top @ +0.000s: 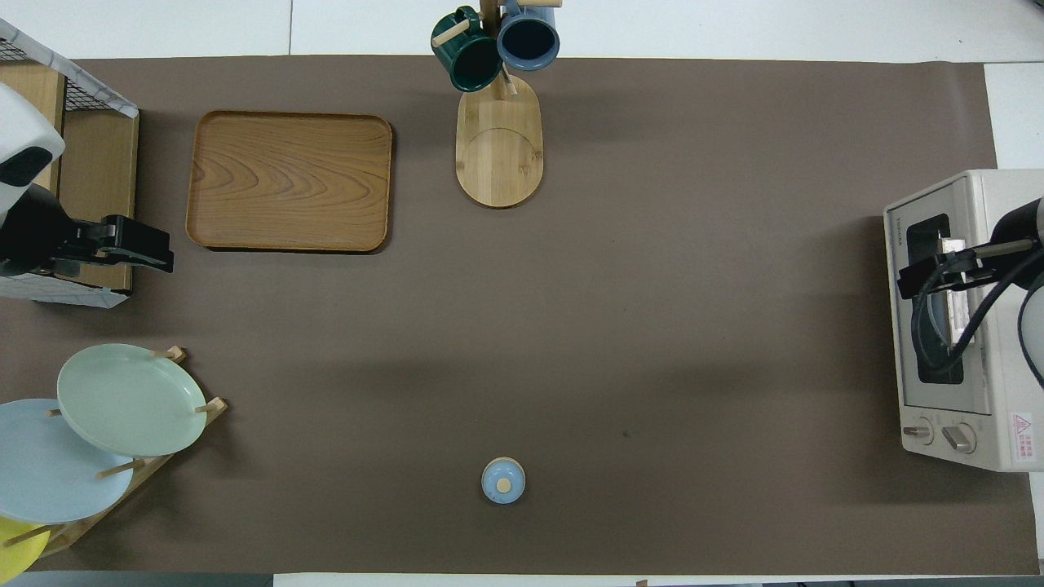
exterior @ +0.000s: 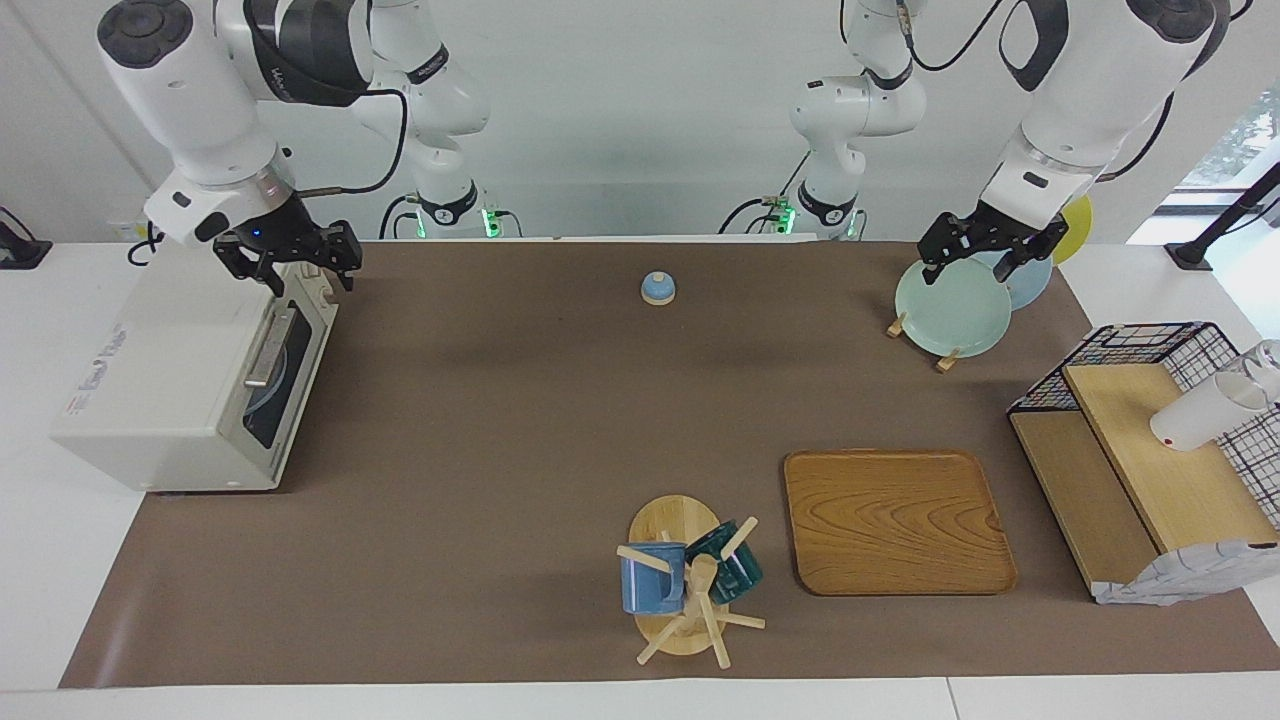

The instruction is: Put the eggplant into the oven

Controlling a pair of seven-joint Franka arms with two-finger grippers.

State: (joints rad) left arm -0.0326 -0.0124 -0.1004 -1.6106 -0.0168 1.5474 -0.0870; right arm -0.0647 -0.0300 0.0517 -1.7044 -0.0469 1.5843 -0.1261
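Mug stand (exterior: 690,590) sits nearest cam. Eggplant not visible anywhere on desk (exterior: 500,450); oven (exterior: 190,390) door shut. Right pincer (exterior: 290,262) over oven's top edge, left pincer (exterior: 985,252) near wire rack: both empty, fingers apart. Prob hook handle (exterior: 268,348) squarely, pull slow.

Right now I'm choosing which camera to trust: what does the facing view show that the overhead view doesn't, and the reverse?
Only the facing view shows most of both arms and the white cup lying on the wire rack.

Only the overhead view shows the oven's knobs.

Both show the oven, door shut, the right gripper over it, the left gripper, the wooden tray, plates and mugs. No eggplant shows in either.
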